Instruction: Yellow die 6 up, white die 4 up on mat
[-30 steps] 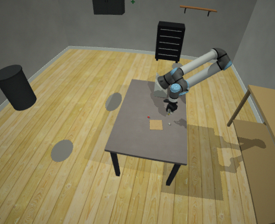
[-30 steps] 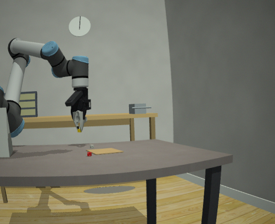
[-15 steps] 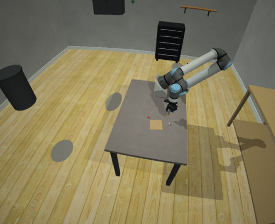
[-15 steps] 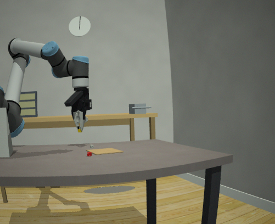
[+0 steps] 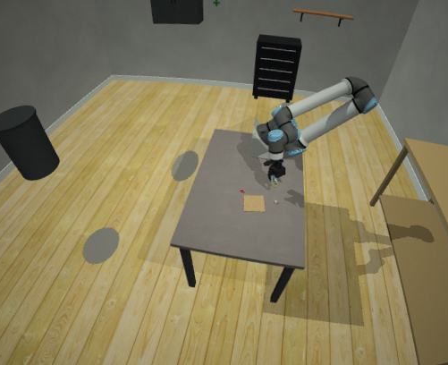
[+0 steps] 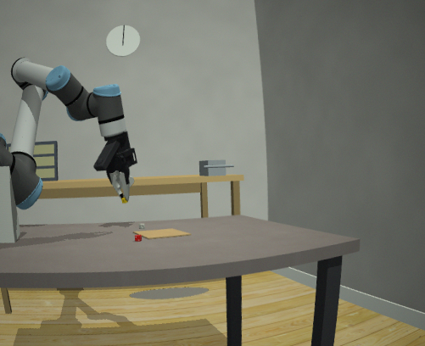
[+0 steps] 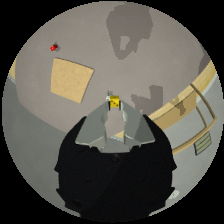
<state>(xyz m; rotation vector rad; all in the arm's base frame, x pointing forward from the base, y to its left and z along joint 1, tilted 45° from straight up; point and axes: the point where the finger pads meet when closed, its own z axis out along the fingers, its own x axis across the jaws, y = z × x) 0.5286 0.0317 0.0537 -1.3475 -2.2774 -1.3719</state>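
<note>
only the wrist view shows pips on the yellow die [image 5: 274, 185] [image 6: 125, 200] [image 7: 114, 102].

Grey walls enclose a pale plank floor [image 5: 128, 304] [image 6: 270, 305]. From above, a black drawer cabinet [image 5: 277, 67] stands at one o'clock, a dark bin [image 5: 27, 145] at ten; wall-mounted at twelve is possibly a cupboard [image 5: 177, 11].

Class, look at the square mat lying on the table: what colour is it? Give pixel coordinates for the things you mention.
The mat [image 5: 254, 203] [image 6: 162, 233] [image 7: 71, 80] is plain light tan, seen best in the wrist view.
</note>
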